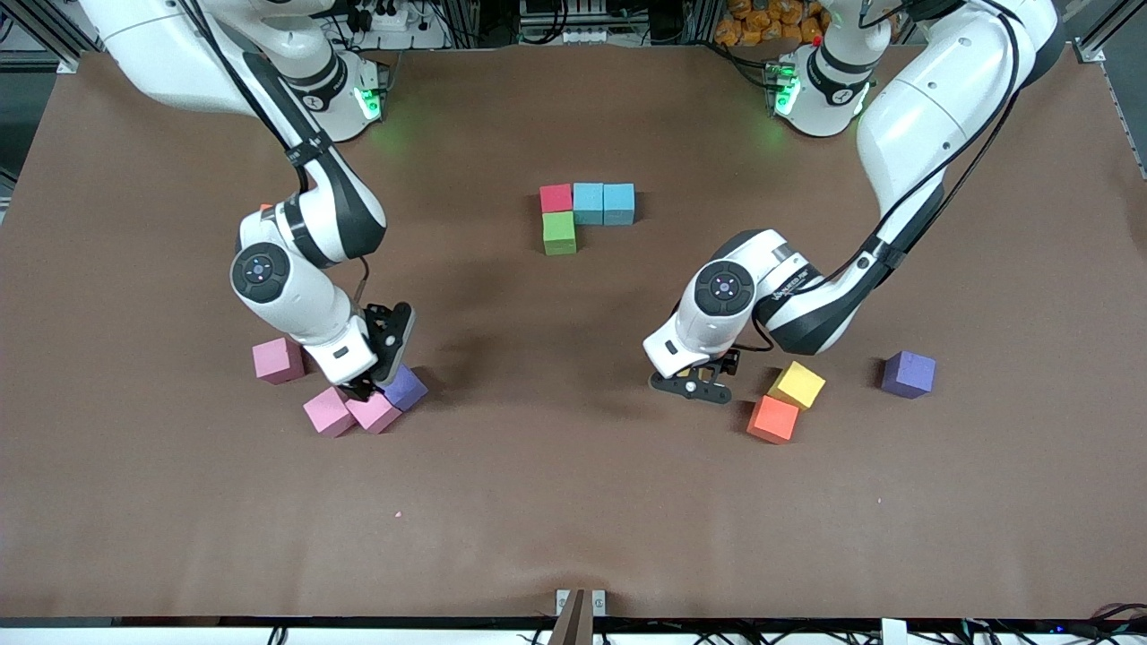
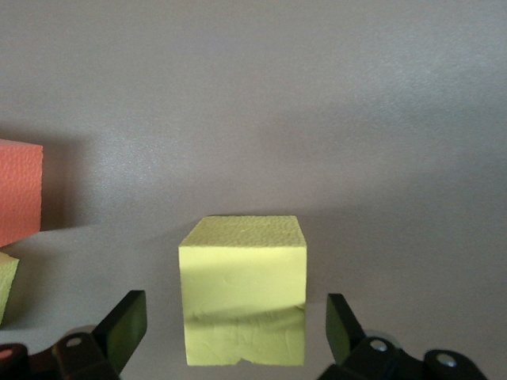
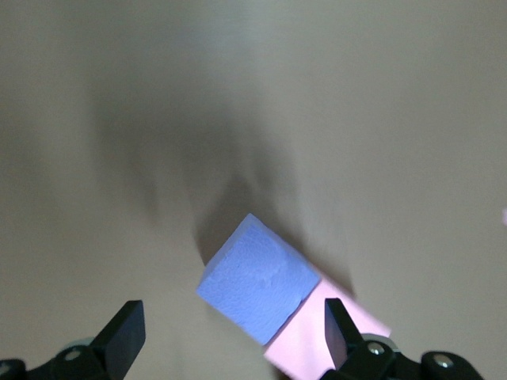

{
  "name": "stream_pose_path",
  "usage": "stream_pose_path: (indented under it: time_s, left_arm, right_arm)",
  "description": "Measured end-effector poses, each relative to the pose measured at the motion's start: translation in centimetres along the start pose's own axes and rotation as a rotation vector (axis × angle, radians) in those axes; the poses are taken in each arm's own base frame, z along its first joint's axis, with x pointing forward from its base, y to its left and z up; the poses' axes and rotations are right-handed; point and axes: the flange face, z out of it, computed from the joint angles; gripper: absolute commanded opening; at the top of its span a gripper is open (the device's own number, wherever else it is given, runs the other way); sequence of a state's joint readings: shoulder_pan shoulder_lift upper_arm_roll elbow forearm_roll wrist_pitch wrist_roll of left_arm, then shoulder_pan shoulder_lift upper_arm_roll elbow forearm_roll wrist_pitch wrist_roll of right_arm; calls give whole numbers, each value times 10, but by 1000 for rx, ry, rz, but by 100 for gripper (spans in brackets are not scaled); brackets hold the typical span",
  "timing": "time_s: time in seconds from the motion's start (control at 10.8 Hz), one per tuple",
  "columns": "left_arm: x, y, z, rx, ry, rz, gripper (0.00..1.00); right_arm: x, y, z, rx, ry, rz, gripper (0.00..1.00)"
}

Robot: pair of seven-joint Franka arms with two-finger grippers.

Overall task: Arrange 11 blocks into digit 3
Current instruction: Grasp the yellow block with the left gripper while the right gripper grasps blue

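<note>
Front view: the red block, two cyan blocks and a green block form an L at the table's 12 o'clock; the right gripper hangs over three pink blocks and a purple one at 8 o'clock, the left gripper beside the yellow block and orange block at 4 o'clock, with another purple block toward the left arm's end. Left wrist view – the fingers stand apart, either side of a yellow cube. Right wrist view – fingers apart over the purple cube touching a pink one.

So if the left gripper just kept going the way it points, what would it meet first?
Most likely the yellow block, centred between the open left gripper fingers in its wrist view; how much gap remains is unclear.
</note>
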State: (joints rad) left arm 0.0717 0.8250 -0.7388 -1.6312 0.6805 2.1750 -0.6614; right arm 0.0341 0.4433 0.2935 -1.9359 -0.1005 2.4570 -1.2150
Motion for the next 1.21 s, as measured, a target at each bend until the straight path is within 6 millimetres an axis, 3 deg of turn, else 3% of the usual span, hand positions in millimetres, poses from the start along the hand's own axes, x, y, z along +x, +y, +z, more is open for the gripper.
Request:
stream_pose_path:
  time_s: [0.46,0.65,0.93,1.21]
  left_arm:
    - [-5,10,17,21,-10,19,98]
    - [-4,10,18,17,-4,18,77]
    - [-3,10,17,16,-1,17,55]
    - [3,5,12,13,11,6,52]
  right_arm:
    - [-1,0,22,13,-4,-364,100]
    - [-16,4,34,13,-9,-453,100]
    - [-24,8,45,-4,-12,-504,100]
    - [-18,7,51,-19,-10,-544,100]
